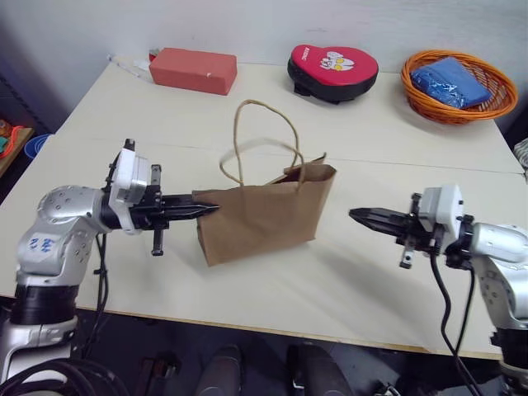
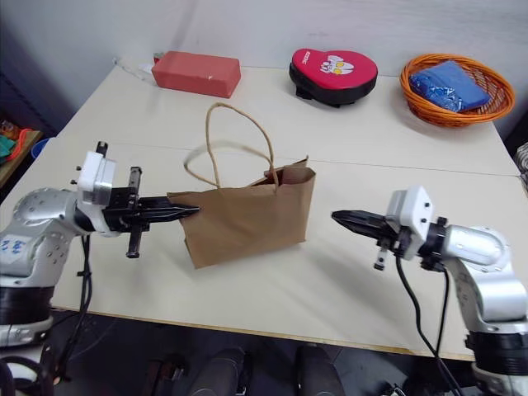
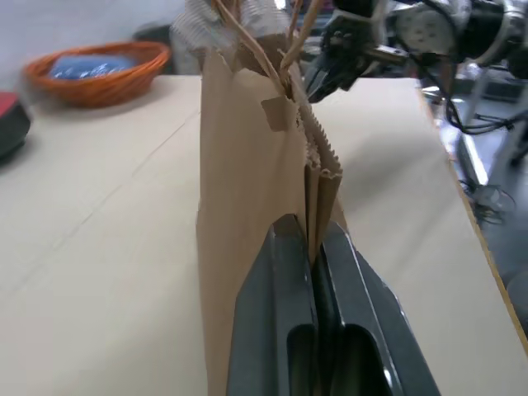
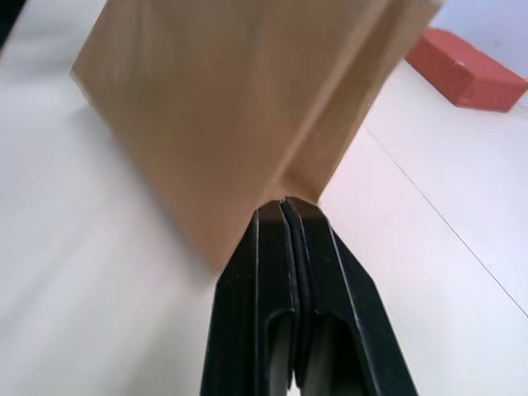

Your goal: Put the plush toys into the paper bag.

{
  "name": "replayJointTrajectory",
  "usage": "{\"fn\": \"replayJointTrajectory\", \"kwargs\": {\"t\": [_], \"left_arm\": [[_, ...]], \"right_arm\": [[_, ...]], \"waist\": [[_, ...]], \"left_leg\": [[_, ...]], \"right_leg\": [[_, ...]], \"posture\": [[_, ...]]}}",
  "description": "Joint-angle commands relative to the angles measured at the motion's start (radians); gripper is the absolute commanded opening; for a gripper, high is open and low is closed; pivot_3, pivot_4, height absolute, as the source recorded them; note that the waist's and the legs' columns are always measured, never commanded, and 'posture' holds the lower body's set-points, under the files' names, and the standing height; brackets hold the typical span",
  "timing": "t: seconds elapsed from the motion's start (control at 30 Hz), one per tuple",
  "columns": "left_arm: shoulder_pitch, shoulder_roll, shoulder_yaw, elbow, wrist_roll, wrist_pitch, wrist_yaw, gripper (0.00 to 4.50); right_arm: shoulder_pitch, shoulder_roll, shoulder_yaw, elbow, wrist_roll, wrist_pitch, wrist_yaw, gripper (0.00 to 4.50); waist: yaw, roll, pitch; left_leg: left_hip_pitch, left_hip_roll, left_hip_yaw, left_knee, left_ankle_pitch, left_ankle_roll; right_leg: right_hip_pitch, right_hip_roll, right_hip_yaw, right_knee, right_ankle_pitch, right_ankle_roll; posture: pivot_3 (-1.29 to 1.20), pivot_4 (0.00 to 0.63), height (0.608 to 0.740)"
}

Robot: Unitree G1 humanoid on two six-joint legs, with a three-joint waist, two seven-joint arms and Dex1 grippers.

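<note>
Bag-holding is the step I read here: my left hand (image 1: 206,209) has its two black fingers (image 3: 285,305) pressed together on the near side fold of the paper bag (image 1: 268,214), pinching the crimped paper edge, as the left wrist view shows plainly. The bag stands upright in the middle of the surface (image 1: 371,272), its twisted-cord handles (image 1: 264,136) looping up above the mouth.

My right hand (image 1: 356,216) hangs level on the other side of the bag, pointing at it but apart from it, fingers fully together and holding nothing.

I can see no plush toys on the surface around the bag. Whether they already sit inside I cannot tell, because the depths of the bag are hidden from every camera. Along the far edge lie a pinkish-red block (image 1: 193,70), a red heart-shaped pad (image 1: 333,70) and an orange basket (image 1: 459,86) with a blue bundle (image 1: 450,81) in it, none of which are mine to move.

My judgement: the bag is only partly open, so the next move calls for spreading the mouth wider, the left keeping its pinch while the right spreads its fingers and takes the opposite wall. Pulling too hard could tip the bag or tear the paper fold.
</note>
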Motion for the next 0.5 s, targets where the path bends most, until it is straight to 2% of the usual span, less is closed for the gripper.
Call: {"fn": "replayJointTrajectory", "kwargs": {"t": [0.03,0.23,0.33,0.43,0.47,0.5], "left_arm": [[-0.103,-0.032,-0.071,0.133,0.047,-0.077,-0.134,0.03],[-0.204,-0.099,-0.134,0.379,0.152,-0.241,-0.221,0.03],[-0.233,-0.129,-0.122,0.439,0.160,-0.263,-0.179,0.03],[-0.237,-0.117,-0.117,0.447,0.170,-0.250,-0.161,0.03],[-0.226,-0.102,-0.111,0.419,0.155,-0.216,-0.166,0.43],[-0.214,-0.089,-0.102,0.395,0.150,-0.211,-0.163,0.63]], "right_arm": [[0.023,-0.044,-0.090,0.034,-0.006,-0.076,0.031,0.00],[0.053,-0.054,-0.123,0.040,0.001,-0.098,0.022,0.00],[0.066,-0.042,-0.119,0.022,0.003,-0.099,0.001,0.00],[0.073,-0.032,-0.111,0.015,0.003,-0.101,-0.010,0.00],[0.073,-0.028,-0.109,0.014,0.005,-0.100,-0.013,0.00],[0.071,-0.025,-0.106,0.016,0.005,-0.100,-0.014,0.00]], "waist": [[-0.003,0.000,0.000],[-0.030,0.000,0.000],[-0.028,0.000,0.000],[-0.025,0.000,0.000],[-0.026,0.000,0.000],[-0.027,0.000,0.000]], "left_leg": [[0.000,0.000,0.001,0.000,0.000,0.000],[0.000,0.002,0.002,0.003,0.000,0.001],[0.000,0.002,0.002,0.004,0.000,0.001],[0.000,0.002,0.001,0.006,0.000,0.001],[0.000,0.002,0.001,0.006,0.000,0.001],[0.000,0.002,0.001,0.006,0.000,0.001]], "right_leg": [[0.000,0.000,0.000,0.001,0.000,0.000],[-0.001,0.002,0.001,0.009,0.000,0.000],[-0.002,0.002,0.001,0.010,0.000,0.000],[-0.001,0.001,0.002,0.011,0.000,0.000],[-0.001,0.001,0.002,0.011,0.000,0.000],[-0.001,0.001,0.002,0.011,0.000,0.000]], "posture": [[0.00,0.150,0.740],[0.00,0.150,0.740],[0.00,0.150,0.740],[0.00,0.150,0.740],[0.00,0.150,0.740],[0.00,0.150,0.740]]}}
